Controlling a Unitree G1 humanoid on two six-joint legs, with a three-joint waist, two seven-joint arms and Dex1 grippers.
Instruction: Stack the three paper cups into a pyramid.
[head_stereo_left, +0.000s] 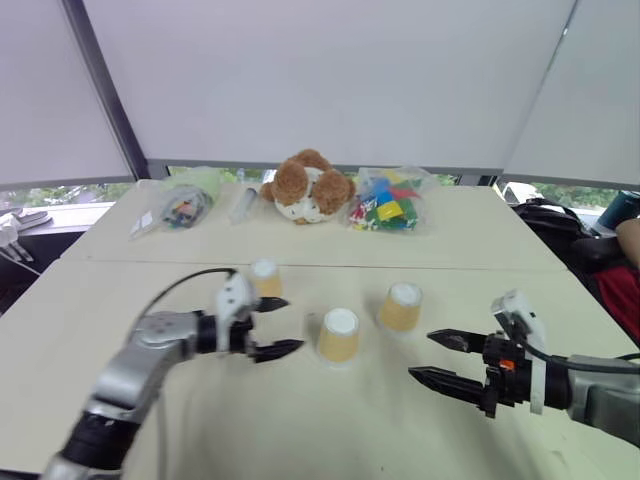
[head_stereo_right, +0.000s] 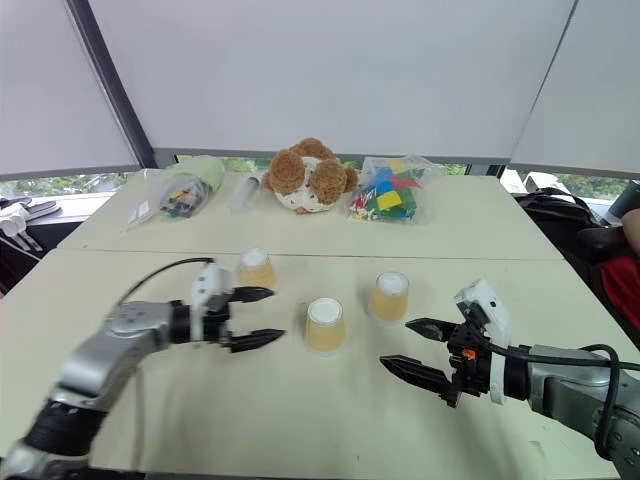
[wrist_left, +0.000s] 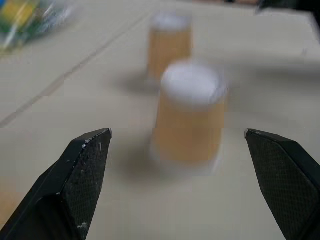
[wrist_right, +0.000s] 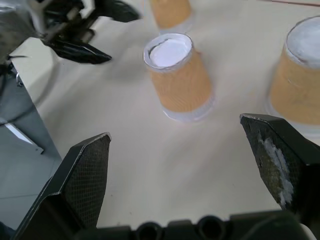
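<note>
Three paper cups (head_stereo_left: 338, 335) are seen upside down and apart on the surface (head_stereo_left: 300, 420). The left gripper (head_stereo_left: 277, 326), jaws apart and empty, is held at nine o'clock of the middle cup; the right gripper (head_stereo_left: 437, 359), jaws spread wide, at four o'clock.

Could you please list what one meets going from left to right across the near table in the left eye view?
left gripper → left cup → middle cup → right cup → right gripper
</note>
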